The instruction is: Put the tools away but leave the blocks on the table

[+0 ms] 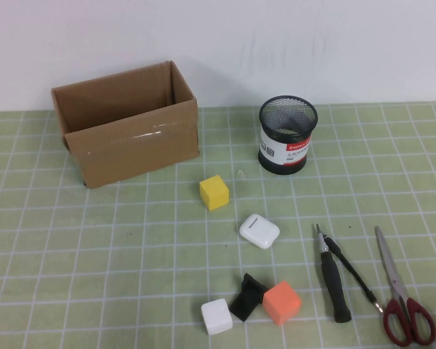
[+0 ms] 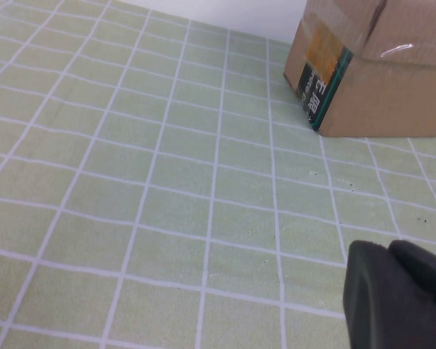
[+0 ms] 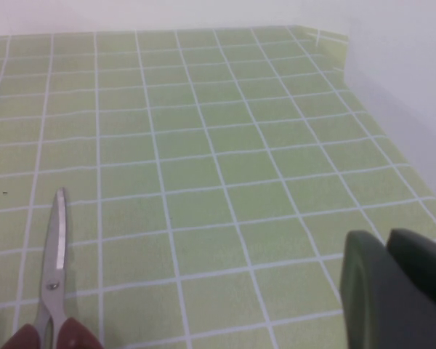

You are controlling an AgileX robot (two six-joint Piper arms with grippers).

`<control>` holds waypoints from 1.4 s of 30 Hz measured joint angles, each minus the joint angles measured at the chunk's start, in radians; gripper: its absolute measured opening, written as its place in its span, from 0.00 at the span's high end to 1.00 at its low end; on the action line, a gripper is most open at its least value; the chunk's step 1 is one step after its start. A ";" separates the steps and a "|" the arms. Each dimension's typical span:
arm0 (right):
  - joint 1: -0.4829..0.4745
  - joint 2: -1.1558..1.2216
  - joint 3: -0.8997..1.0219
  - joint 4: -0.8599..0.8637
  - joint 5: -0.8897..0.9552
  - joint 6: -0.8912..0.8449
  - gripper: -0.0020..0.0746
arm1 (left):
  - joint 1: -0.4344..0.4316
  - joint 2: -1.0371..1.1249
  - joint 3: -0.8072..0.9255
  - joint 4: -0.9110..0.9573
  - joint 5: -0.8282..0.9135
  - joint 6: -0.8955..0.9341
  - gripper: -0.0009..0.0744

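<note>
White label on the black mesh cup (image 1: 288, 134) shows white letters on red starting "Com", rest unreadable, with small illegible print below; cardboard box (image 2: 370, 69) end carries a dark strip with white characters, too blurred to make out.

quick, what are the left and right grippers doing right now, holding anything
Left gripper: only a dark edge shows beside the brown cardboard box; shut, holding nothing.
Right gripper: near the steel scissors with dark red handles; shut, holding nothing.

Matt cardboard box (image 1: 127, 123), black wire-mesh metal cup (image 1: 288, 134), glossy white plastic case (image 1: 259, 231), steel-bladed scissors (image 1: 398, 289)
</note>
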 joint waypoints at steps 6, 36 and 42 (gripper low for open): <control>0.000 0.000 0.000 0.000 -0.021 0.000 0.98 | 0.000 0.000 0.000 0.000 0.000 0.000 0.99; 0.002 0.000 -0.040 0.067 -1.145 0.020 0.98 | 0.000 0.000 0.000 0.000 0.000 0.000 0.99; 0.002 0.029 -0.320 0.067 -0.855 0.078 0.98 | 0.000 0.000 0.000 0.000 0.000 0.000 0.99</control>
